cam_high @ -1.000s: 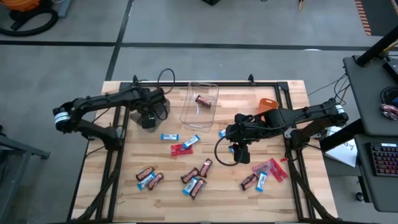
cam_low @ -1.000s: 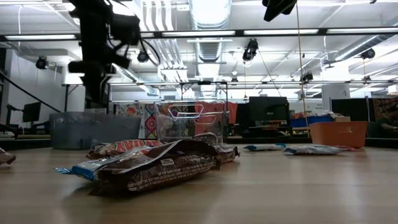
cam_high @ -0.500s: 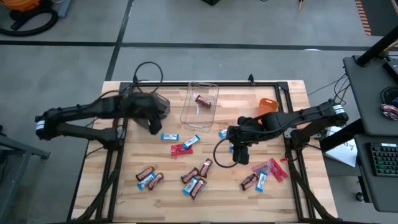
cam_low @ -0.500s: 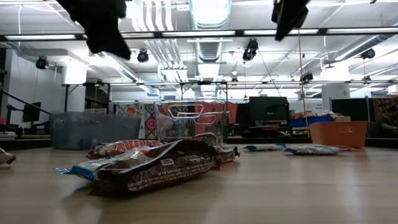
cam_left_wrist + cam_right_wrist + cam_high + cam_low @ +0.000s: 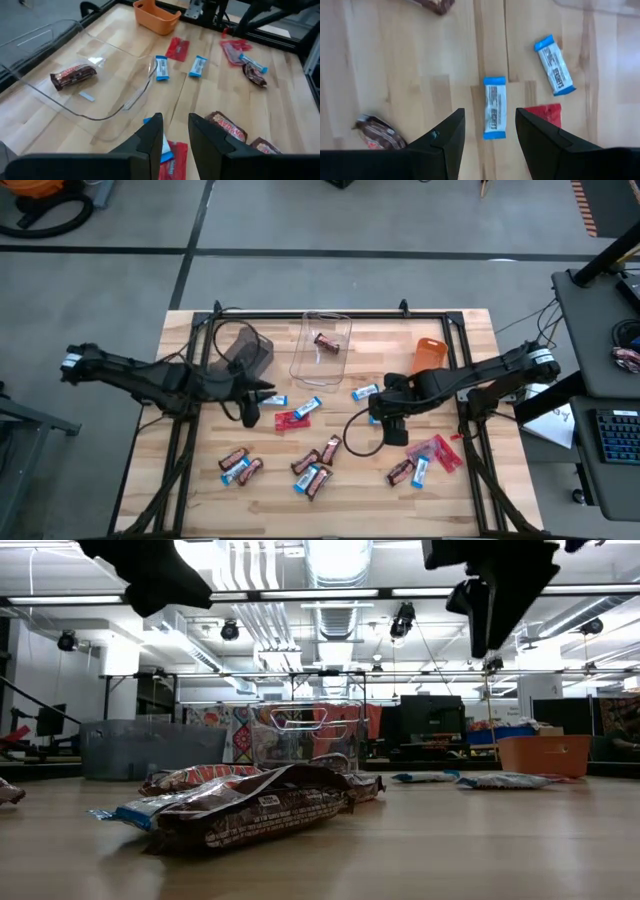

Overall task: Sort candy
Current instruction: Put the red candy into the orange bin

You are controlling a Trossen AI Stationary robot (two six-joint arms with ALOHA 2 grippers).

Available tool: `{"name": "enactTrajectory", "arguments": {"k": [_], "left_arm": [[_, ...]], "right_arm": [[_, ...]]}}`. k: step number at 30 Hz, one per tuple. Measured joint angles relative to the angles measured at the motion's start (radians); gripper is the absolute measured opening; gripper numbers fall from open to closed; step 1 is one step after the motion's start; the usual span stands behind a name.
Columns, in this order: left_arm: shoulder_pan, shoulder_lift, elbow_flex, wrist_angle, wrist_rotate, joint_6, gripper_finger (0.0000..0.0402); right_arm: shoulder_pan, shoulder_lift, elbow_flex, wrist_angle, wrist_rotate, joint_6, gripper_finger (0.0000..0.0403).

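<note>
While the right gripper (image 5: 487, 137) hung spread over a blue-and-white bar (image 5: 495, 114), nothing was gripped.
Left gripper (image 5: 175, 132), slightly parted beside the clear bin (image 5: 60, 97), was moving; straddling that bar squarely would serve best.

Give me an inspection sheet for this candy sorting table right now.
Surface: wooden table, black frame.
Job's things: candy scattered; one brown bar in the clear bin.
Clutter: orange bin, grey bin.
Grippers: left tool open, empty, beside a blue bar; right tool open above a blue bar.
Cables: loop under right arm.
Surroundings: keyboard at right.
</note>
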Motion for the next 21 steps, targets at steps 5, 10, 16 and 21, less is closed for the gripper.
{"name": "enactTrajectory", "arguments": {"k": [5,10,16,21], "left_arm": [[-0.082,0.015,0.000,0.004,-0.116,-0.030,0.0077],[-0.109,0.028,0.000,0.011,-0.141,-0.032,0.0077],[-0.109,0.052,0.000,0.024,-0.143,-0.006,0.0077],[-0.109,0.065,0.000,0.047,-0.143,0.012,0.0077]], "right_arm": [[0.001,0.000,-0.040,0.001,0.004,0.002,0.0174],[0.001,0.000,-0.087,-0.005,-0.013,0.077,0.0175],[-0.001,0.000,-0.161,-0.019,0.038,0.109,0.0175],[-0.001,0.002,-0.245,0.000,0.171,-0.069,0.0176]]}}
